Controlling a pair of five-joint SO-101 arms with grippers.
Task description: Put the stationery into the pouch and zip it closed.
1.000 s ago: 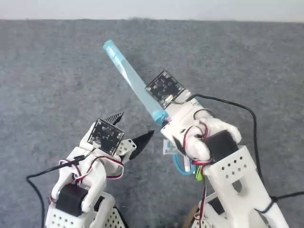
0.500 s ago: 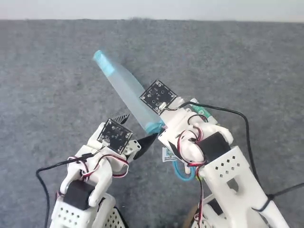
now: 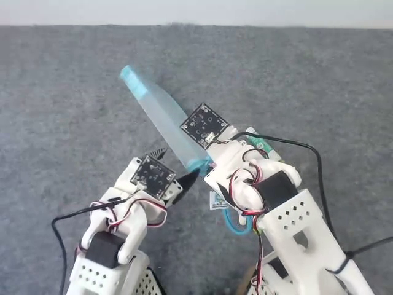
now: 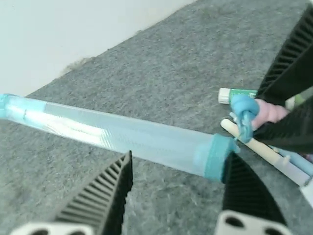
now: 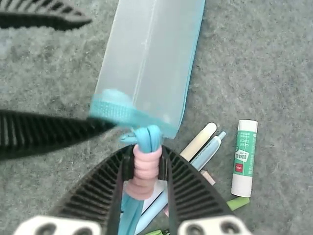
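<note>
The right gripper (image 5: 145, 156) was clamped tight on the pink-and-blue pull cord (image 5: 145, 147) at the near, teal-edged end of the translucent blue pouch (image 3: 161, 117), whose long body stretched away over the grey mat (image 3: 319, 86). The left gripper (image 4: 180, 159) stood wide open with nothing in it, one jaw at the corner of that same near end of the pouch and the other farther back along the same long side; whether either jaw touched it could not be told. A glue stick (image 5: 244, 157) and several pens (image 5: 198, 142) lay on the mat just beside the pouch's near end, under the right gripper.
</note>
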